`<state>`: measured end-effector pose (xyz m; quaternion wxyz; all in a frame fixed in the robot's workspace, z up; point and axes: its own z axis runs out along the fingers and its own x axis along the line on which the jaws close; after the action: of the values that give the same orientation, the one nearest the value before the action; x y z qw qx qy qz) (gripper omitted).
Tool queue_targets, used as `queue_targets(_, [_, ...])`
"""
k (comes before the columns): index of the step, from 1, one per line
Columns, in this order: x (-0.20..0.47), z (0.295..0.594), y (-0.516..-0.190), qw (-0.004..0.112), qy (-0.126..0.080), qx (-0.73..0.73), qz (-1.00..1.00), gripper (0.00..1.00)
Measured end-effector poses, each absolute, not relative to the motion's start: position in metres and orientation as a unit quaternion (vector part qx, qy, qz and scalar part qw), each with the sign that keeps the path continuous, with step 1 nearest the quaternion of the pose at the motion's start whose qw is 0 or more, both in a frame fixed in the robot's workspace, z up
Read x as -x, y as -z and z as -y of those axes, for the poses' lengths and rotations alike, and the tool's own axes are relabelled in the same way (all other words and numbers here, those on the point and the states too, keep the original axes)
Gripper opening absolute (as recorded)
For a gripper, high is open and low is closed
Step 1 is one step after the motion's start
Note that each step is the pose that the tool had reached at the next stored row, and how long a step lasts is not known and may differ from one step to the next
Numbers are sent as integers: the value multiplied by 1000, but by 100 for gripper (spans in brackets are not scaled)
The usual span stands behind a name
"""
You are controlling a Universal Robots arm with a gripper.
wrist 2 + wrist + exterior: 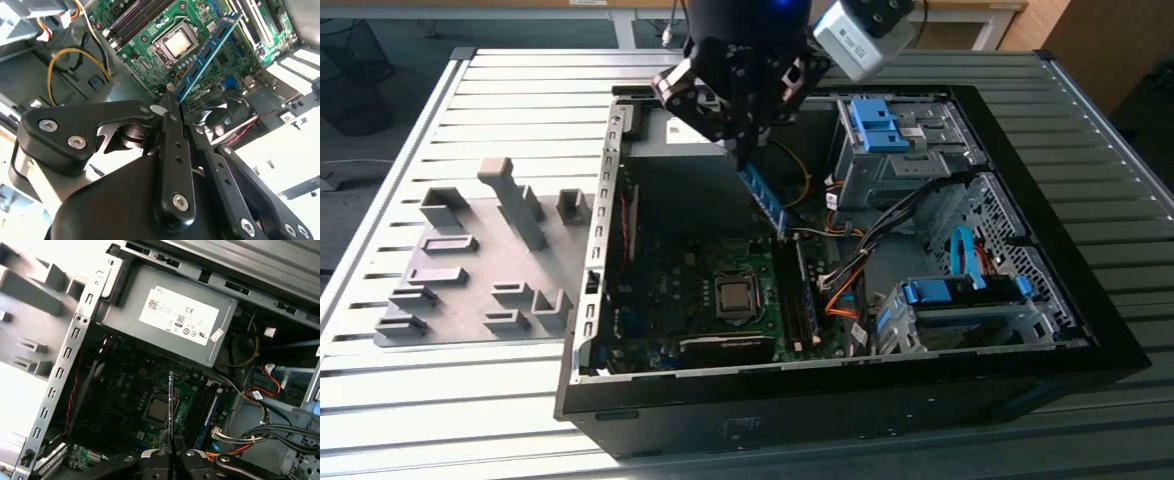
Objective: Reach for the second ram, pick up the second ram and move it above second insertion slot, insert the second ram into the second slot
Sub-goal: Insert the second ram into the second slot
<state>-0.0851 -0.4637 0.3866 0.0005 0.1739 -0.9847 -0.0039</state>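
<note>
Right now the end effector (172, 107) pinches the second ram (207, 52) by one end, hanging it edge-down over the motherboard (707, 300), probably lining up with the slots.

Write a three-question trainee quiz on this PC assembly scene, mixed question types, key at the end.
1. True or false: the hand is shut on the second ram.
2. Multiple choice: the ram hangs over A) the grey fixture tray, B) the motherboard, C) the blue drive caddies.
3. Fill in: in the exterior view, another ram stick sits in a slot on the CPU socket's ____ side.

Key: 1 true; 2 B; 3 right.
</note>
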Motion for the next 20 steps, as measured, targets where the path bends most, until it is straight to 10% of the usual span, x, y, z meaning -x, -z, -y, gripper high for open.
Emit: queue_targets(20, [85, 464, -383, 0, 2, -71, 997, 14])
